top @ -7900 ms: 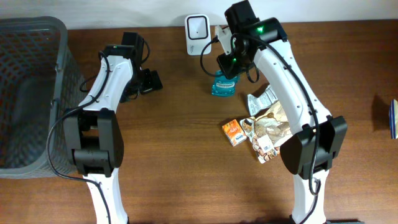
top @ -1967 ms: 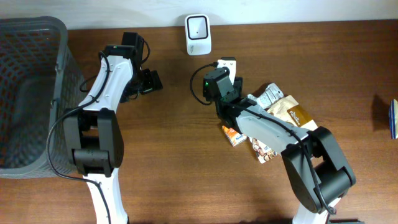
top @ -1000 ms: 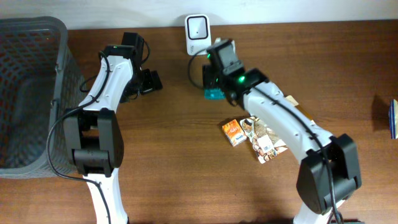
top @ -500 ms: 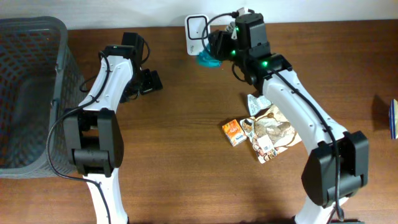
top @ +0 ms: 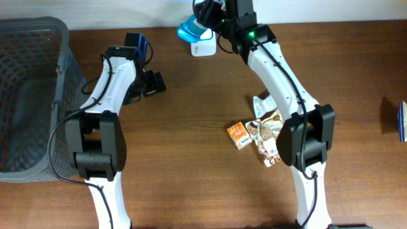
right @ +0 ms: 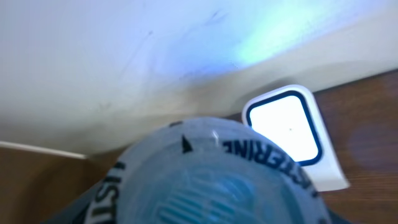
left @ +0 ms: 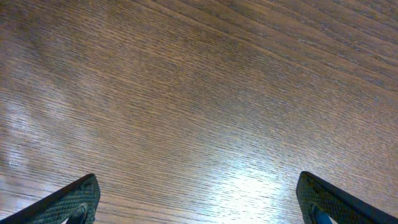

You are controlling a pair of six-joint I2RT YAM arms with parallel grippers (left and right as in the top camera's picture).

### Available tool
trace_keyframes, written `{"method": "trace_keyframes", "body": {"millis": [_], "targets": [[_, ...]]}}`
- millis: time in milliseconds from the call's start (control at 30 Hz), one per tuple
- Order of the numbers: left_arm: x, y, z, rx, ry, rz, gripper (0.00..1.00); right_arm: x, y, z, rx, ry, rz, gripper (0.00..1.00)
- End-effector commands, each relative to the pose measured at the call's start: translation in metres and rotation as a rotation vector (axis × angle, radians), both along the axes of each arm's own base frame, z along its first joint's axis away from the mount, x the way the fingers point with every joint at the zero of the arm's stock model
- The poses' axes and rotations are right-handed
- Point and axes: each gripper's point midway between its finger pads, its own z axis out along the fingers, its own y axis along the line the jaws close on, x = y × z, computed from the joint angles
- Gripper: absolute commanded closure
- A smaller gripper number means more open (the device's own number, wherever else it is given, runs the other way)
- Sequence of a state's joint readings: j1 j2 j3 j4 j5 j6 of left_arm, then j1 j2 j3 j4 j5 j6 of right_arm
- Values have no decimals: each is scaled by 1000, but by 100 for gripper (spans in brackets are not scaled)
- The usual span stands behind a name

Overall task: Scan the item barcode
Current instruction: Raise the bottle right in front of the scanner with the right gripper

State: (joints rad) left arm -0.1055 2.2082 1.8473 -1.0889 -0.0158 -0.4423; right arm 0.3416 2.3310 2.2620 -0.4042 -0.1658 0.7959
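Observation:
The item is a pale blue mouthwash bottle with dark lettering round its rim. My right gripper is shut on it at the table's back edge, just above the white scanner. In the right wrist view the item fills the lower half and hides my fingers. The scanner shows its lit white window right behind it. I cannot see a barcode. My left gripper hangs open over bare wood at the back left, and its fingertips stand far apart with nothing between them.
A grey mesh basket stands at the left edge. Snack packets and a small orange box lie at centre right. A blue object pokes in at the right edge. A white wall rises behind the scanner.
My right arm has swung back and left with the item, from mid-table up to the scanner and now just over its top. The left arm has not moved.

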Motion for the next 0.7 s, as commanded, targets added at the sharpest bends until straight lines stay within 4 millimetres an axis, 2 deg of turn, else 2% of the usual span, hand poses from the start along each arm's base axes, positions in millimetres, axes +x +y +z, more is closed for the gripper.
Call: {"method": "trace_keyframes", "body": {"millis": [0,233,300,467,667], "targets": [[0,0,12,5,-25,-4,1,14,-9,4,237,98,-112,43],[0,0,12,5,-25,-4,1,23,-6,-39,451,285,-222,41],[0,0,12,5,-25,-4,1,26,-7,-46,539,338,-264,41],[0,0,12,5,-25,-4,1,31,-6,-46,615,361,-265,41],[0,0,12,5,-25,-4,1,34,-7,-74,675,452,-324,41]]}}
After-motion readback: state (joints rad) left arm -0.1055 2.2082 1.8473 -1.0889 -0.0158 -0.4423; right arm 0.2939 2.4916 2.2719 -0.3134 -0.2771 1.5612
